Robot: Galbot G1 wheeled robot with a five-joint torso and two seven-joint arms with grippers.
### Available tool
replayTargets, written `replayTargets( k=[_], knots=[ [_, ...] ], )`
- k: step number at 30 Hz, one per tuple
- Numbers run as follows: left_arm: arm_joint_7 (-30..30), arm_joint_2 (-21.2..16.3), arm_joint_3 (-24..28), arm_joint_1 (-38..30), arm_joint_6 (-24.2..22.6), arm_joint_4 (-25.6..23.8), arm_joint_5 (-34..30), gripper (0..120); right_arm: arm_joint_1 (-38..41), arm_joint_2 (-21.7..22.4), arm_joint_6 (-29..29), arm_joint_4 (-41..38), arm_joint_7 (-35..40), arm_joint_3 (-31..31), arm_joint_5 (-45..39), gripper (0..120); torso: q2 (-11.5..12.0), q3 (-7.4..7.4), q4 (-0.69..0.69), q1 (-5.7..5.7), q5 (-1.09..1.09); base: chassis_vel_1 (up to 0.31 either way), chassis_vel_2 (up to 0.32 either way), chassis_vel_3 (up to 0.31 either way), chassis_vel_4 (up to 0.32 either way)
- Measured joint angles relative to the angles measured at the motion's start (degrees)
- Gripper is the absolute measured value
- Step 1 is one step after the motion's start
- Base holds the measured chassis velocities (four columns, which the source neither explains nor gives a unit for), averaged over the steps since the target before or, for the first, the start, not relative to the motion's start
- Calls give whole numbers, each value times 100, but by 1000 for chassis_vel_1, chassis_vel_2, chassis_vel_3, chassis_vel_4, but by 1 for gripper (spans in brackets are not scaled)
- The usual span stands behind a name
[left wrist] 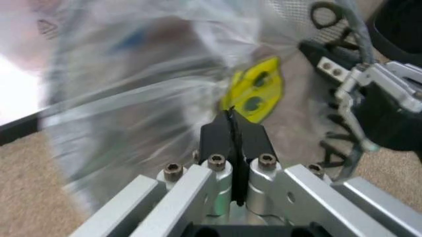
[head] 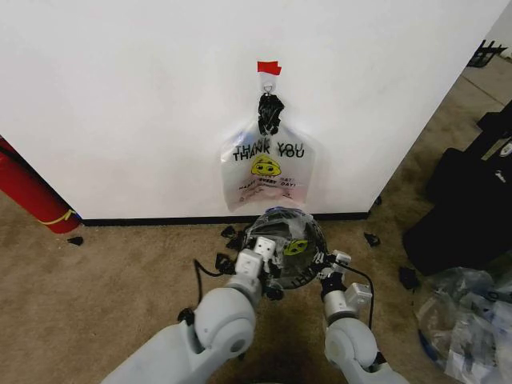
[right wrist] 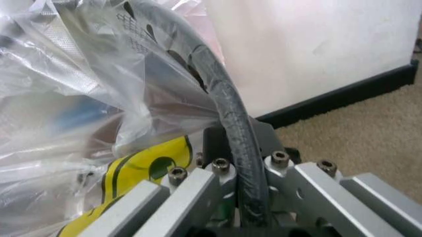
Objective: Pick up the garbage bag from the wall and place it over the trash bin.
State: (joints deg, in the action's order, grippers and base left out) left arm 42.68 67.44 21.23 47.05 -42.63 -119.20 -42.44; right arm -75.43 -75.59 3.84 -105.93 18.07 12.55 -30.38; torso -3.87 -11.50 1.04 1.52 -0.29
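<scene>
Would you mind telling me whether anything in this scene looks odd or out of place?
Yes: small black scraps lie scattered on the carpet around the trash bin, and a crumpled heap of plastic bags sits loose on the floor to the robot's right.

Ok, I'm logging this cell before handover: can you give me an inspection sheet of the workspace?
Surface: tan carpet.
Job's things: garbage bag draped over trash bin, below the wall hook.
Clutter: black scraps near the baseboard; heap of plastic bags at right.
Grippers: left gripper shut beside the bag; right gripper shut on the bin's rim.
Cables: black cables loop at both wrists.
Surroundings: THANK YOU bag on the hook, red tape above; red cylinder at left.
</scene>
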Motion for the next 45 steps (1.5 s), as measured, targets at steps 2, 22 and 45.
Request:
replayTargets(
  k=[2, 22, 45],
  knots=[
    [52, 82, 124, -183, 3, 176, -49, 0, 6, -5, 2, 0, -18, -2, 7, 0, 0, 0, 0, 0, 0, 0, 0, 0, 0],
    [59, 406, 677, -1162, 39, 1752, 410, 0, -218, 2, 6, -354, -193, -65, -28, 0, 0, 0, 0, 0, 0, 0, 0, 0, 0],
    [-264, 928, 648, -1429, 278, 3228, 1223, 0, -634, 248, -116, -965, -154, -57, -331, 0, 0, 0, 0, 0, 0, 0, 0, 0, 0]
  ],
)
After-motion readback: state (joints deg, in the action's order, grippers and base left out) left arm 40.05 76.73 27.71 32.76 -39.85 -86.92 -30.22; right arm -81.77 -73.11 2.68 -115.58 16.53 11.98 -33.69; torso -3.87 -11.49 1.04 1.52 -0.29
